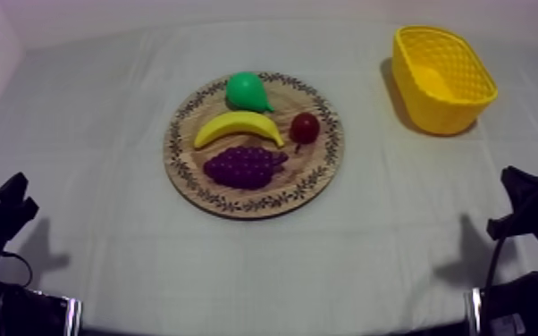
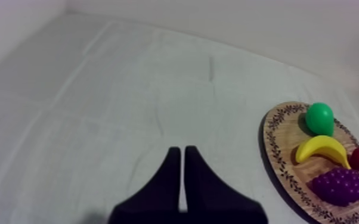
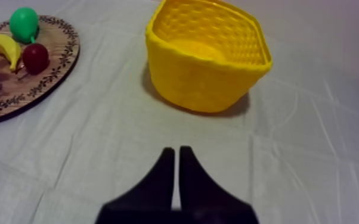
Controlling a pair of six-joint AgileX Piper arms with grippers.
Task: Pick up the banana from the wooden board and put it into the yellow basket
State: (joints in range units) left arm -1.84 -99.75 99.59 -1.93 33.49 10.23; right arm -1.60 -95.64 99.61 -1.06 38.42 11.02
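Top view: the banana (image 1: 237, 127) lies on the board (image 1: 315, 174) between pear (image 1: 247, 91) and grapes (image 1: 244, 166); basket (image 1: 442, 79) well apart.
Left wrist view: left gripper (image 2: 182, 150) closed, empty.
Right wrist view: right gripper (image 3: 176, 150) closed, empty, near basket. Open it; straddle the banana's middle crosswise.

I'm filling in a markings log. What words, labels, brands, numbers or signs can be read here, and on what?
None can be read.
The wooden board has a leafy pattern round its rim, not letters.
The yellow basket, banana, cloth, left gripper and right gripper show no writing.
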